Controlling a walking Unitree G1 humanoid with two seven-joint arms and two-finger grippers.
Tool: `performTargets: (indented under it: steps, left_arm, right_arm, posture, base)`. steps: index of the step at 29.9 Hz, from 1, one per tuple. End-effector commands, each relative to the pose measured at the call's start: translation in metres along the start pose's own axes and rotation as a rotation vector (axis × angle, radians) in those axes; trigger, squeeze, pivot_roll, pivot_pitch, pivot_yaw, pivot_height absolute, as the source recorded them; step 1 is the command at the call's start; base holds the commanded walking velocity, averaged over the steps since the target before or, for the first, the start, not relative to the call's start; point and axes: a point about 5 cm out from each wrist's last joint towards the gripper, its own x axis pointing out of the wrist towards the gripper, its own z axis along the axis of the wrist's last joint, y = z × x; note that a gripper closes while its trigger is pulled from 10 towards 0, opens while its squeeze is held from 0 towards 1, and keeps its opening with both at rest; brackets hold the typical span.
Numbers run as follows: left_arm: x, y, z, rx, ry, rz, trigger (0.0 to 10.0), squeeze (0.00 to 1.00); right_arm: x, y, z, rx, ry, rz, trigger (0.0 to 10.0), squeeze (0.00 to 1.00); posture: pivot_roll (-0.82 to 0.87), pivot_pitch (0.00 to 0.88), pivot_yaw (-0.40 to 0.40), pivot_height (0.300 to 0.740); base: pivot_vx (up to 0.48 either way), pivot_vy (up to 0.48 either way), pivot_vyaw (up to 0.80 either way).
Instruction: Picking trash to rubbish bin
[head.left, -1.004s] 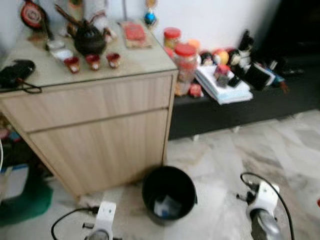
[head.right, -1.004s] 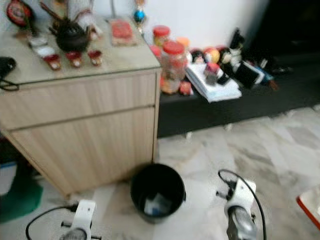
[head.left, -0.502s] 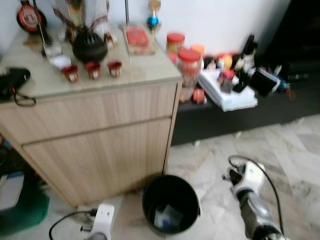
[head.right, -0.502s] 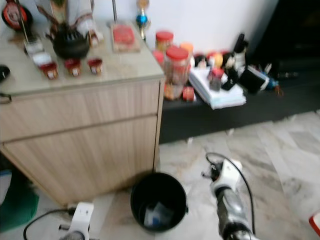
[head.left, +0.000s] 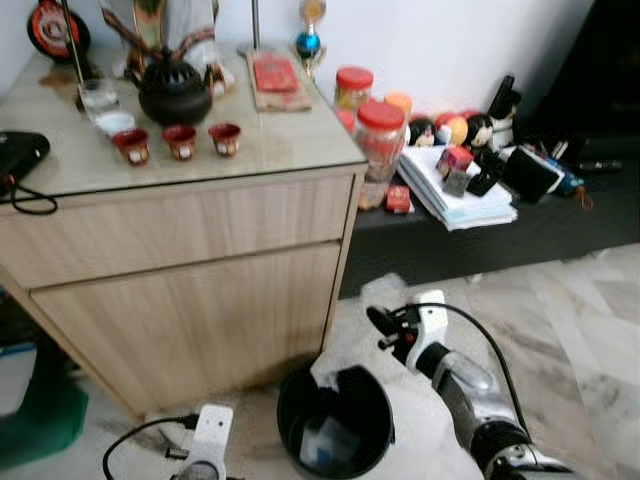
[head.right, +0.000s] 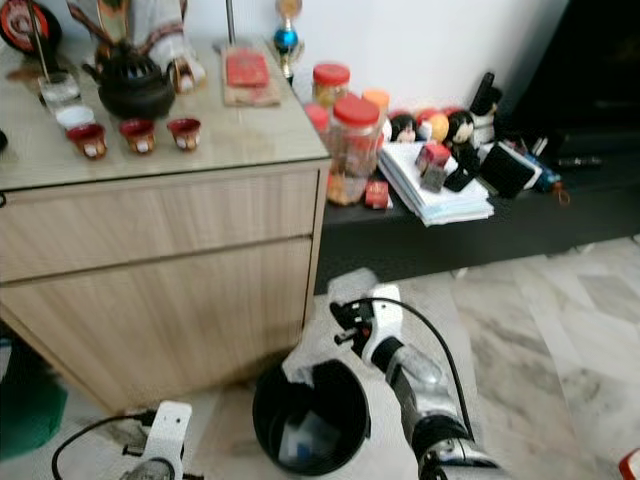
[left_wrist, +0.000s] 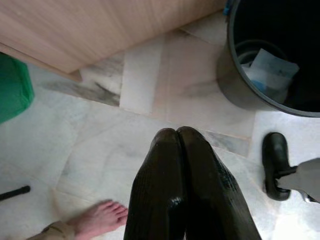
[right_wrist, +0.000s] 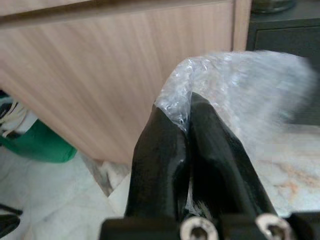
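Trash: clear plastic wrap (right_wrist: 235, 95) pinched between the closed fingers of the right gripper (right_wrist: 187, 120), lower centre of frame | held just above the black bin (head.left: 335, 420), probably for dropping in | bin already holds what looks like paper | left gripper (left_wrist: 180, 150) closed, empty, low by the wooden cabinet (head.left: 190, 290).

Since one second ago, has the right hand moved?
Yes. The right hand, shut on a clear wrap, has come up and toward the cabinet; it now hangs by the bin's far rim.
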Motion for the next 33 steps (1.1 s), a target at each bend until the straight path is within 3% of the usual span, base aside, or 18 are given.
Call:
performTargets:
  steps: [1,6,11,33]
  left_arm:
    - [-0.001,-0.004,-0.003,0.000,0.012,-0.008,10.0,0.00]
    - [-0.001,-0.005,-0.004,-0.003,0.016,-0.009,10.0,0.00]
    - [-0.001,-0.006,-0.005,-0.008,0.020,-0.009,10.0,0.00]
    - [-0.003,-0.009,-0.010,-0.018,0.033,-0.013,10.0,0.00]
  right_arm:
    - [-0.001,-0.002,0.001,-0.022,0.018,0.005,10.0,0.00]
    - [-0.006,-0.007,-0.011,-0.051,0.104,-0.077,10.0,0.00]
    - [-0.012,-0.017,-0.016,-0.029,0.112,-0.206,10.0,0.00]
    - [-0.019,-0.025,-0.020,-0.032,0.126,-0.302,10.0,0.00]
  posture:
    - [-0.12,0.063,-0.100,0.740]
    - [-0.12,0.064,-0.105,0.740]
    - [-0.11,0.068,-0.111,0.740]
    - [-0.12,0.080,-0.127,0.740]
  base:
    - [0.000,0.000,0.00]
    - [0.000,0.000,0.00]
    - [0.000,0.000,0.00]
    - [0.000,0.000,0.00]
